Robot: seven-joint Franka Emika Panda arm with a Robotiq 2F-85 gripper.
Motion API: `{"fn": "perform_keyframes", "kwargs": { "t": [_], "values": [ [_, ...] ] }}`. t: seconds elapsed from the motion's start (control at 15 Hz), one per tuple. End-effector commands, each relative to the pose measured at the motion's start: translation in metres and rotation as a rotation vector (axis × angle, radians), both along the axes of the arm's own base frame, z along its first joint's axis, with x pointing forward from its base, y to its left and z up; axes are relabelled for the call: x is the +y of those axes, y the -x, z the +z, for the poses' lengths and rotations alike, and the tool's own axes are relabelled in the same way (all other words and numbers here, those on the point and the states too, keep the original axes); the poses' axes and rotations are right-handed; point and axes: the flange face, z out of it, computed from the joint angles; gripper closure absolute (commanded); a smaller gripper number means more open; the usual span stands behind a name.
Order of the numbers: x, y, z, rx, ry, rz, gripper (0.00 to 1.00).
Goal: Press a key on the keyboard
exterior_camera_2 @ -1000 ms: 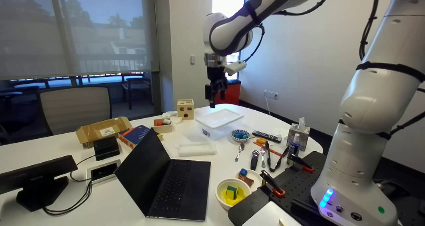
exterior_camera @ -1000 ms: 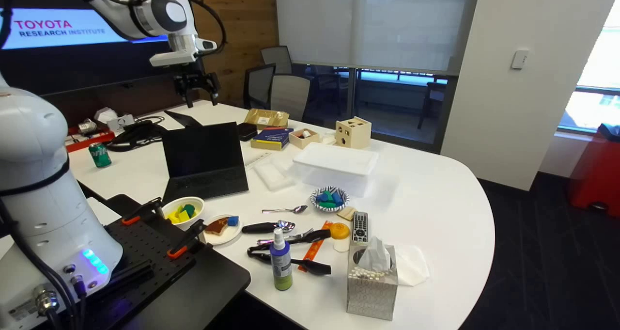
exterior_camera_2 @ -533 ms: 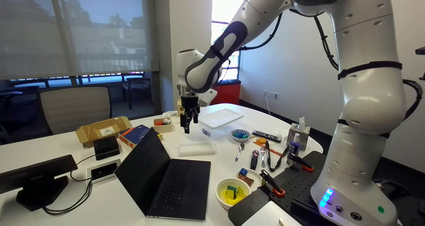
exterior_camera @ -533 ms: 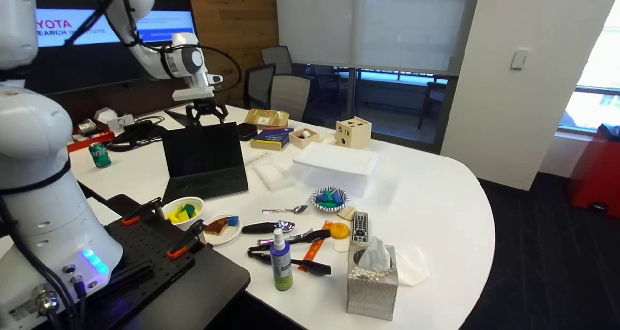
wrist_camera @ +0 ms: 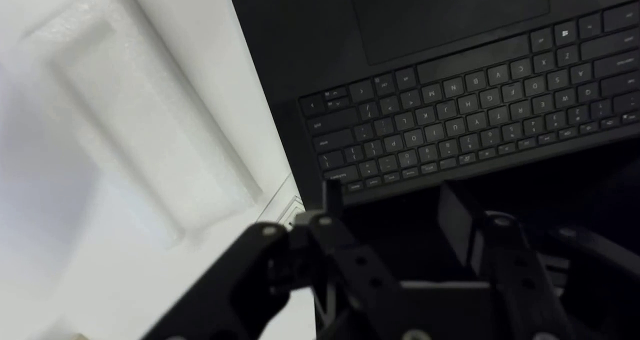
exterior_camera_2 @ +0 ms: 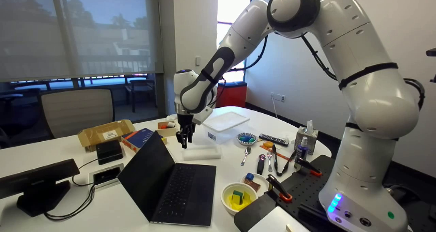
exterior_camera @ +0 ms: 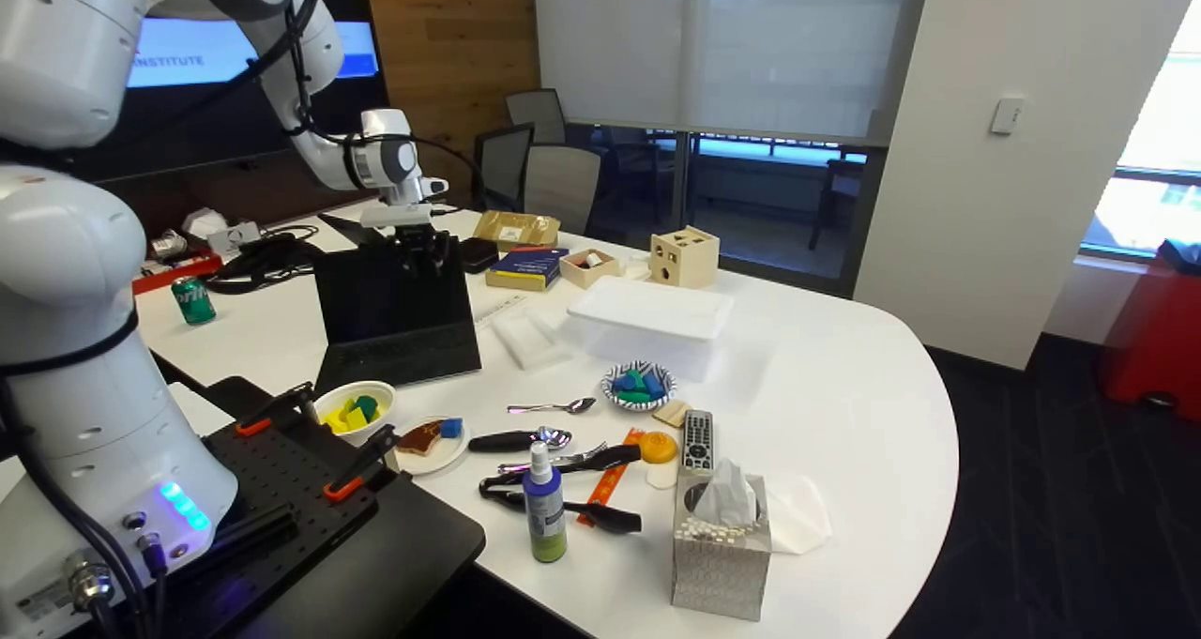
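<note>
An open black laptop stands on the white table. Its keyboard shows in the wrist view (wrist_camera: 470, 105) and in both exterior views (exterior_camera: 403, 356) (exterior_camera_2: 177, 187). Its dark screen (exterior_camera_2: 148, 175) is tilted up. My gripper (wrist_camera: 395, 195) is open and empty, with a wide gap between its fingers. It points down, above table height, and shows in both exterior views (exterior_camera: 424, 266) (exterior_camera_2: 186, 143). In the wrist view the left fingertip (wrist_camera: 332, 195) overlaps the keyboard's backspace corner. The right finger lies over the dark screen. The gripper looks apart from the keys.
A white foam piece (exterior_camera_2: 202, 153) lies beside the laptop. A lidded clear box (exterior_camera: 652, 320), a blue book (exterior_camera_2: 139, 138) and a black box (exterior_camera_2: 109, 152) stand around it. A bowl with yellow and green pieces (exterior_camera_2: 240, 204) sits near the keyboard's front. Utensils lie further along.
The arm has come down from high above the table and moved toward the laptop. The gripper now overlaps the laptop screen in an exterior view. The laptop has not moved.
</note>
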Motion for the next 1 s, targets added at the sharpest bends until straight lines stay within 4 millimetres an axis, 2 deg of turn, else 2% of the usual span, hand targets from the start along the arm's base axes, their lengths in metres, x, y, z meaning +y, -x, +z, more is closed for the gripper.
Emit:
{"fn": "perform_keyframes", "kwargs": {
  "t": [0.0, 0.2, 0.6, 0.93],
  "values": [
    [0.007, -0.021, -0.022, -0.004, 0.001, -0.02, 0.79],
    [0.007, -0.032, -0.046, 0.014, 0.004, -0.015, 0.99],
    [0.007, -0.046, -0.094, 0.041, -0.007, 0.007, 1.0],
    [0.008, -0.061, -0.118, 0.063, -0.021, 0.06, 1.0]
  ]
}}
